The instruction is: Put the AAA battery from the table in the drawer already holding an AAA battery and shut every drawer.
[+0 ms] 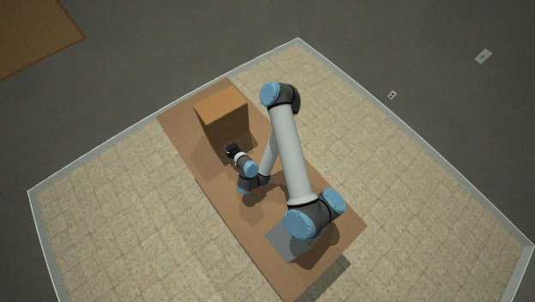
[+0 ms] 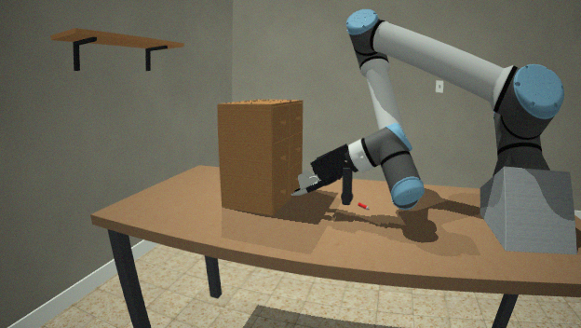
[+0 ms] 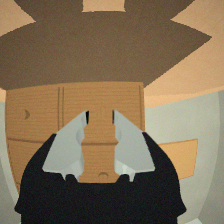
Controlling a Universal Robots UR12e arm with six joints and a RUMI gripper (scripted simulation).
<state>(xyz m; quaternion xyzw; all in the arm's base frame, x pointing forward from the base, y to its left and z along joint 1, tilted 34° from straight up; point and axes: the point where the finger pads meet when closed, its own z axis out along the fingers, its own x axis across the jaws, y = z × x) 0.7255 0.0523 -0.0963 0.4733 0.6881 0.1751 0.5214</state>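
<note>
1 pincer (image 1: 227, 150) (image 2: 297, 185) (image 3: 100, 111) hangs between the chest (image 1: 220, 105) (image 2: 247, 158) (image 3: 35, 120) and the red battery (image 2: 363, 205).

The inside of every drawer of the upright brown wooden chest (image 1: 220, 105) (image 2: 247, 158) (image 3: 32, 112) was hidden behind its fronts. In the wrist view, the grey metal fingertips covered part of those fronts, and the picture's edge cut off the black gripper body (image 3: 100, 205). The exterior view cropped the brown wooden table (image 1: 180, 129) (image 2: 163, 200) at the right.
</note>
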